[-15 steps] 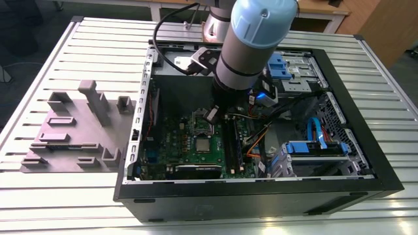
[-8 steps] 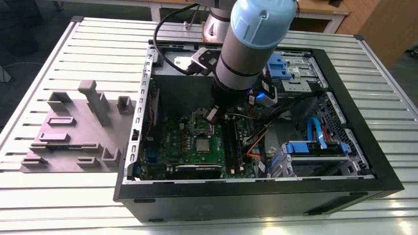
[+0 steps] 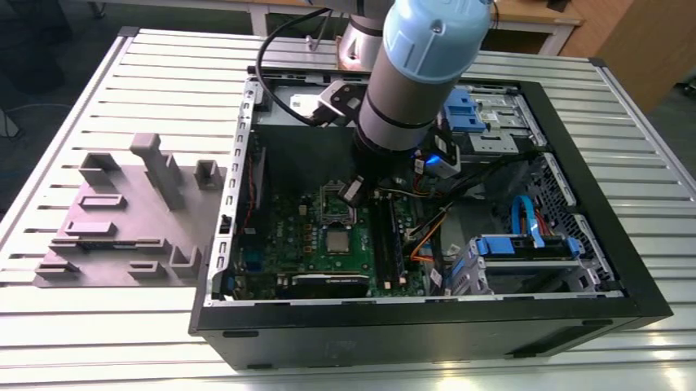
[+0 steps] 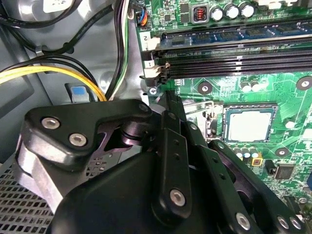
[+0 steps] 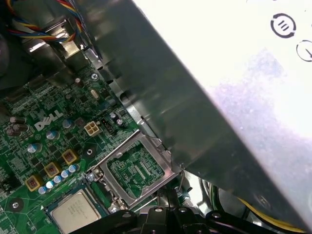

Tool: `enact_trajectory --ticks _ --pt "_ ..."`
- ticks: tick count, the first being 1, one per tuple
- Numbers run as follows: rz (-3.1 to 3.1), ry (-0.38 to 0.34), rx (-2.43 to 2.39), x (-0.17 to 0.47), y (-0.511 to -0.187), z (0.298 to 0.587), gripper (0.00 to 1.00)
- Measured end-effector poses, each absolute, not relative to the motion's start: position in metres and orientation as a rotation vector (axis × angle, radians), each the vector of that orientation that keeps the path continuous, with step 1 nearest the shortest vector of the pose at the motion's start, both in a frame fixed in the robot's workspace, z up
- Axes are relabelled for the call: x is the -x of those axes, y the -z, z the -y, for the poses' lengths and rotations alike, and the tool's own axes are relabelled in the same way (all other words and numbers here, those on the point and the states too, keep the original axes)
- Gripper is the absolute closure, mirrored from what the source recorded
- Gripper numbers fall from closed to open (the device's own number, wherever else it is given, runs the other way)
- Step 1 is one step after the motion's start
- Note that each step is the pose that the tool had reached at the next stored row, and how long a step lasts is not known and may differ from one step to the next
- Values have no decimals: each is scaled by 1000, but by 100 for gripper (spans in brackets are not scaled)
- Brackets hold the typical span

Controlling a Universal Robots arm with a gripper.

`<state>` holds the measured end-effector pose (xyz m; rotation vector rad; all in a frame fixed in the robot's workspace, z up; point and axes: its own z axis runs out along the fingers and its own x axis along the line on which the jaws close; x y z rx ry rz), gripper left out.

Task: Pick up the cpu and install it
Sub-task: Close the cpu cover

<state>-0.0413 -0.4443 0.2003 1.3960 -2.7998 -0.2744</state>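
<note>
Already cpu [image 4: 249,126] in socket.

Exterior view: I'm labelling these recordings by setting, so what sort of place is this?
Probably a robotics lab or test bench: an opened computer case lies on a slatted metal table beside a grey parts fixture, with the cpu on its motherboard.

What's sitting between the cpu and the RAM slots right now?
In the second wrist view, only green board with small mounting holes and a few small round capacitors lies between the cpu and the RAM slots.
</note>
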Motion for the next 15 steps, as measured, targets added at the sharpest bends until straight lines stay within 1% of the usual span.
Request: enact_trajectory --ticks 15 --pt "2804 272 -1399 46 -202 445 90"
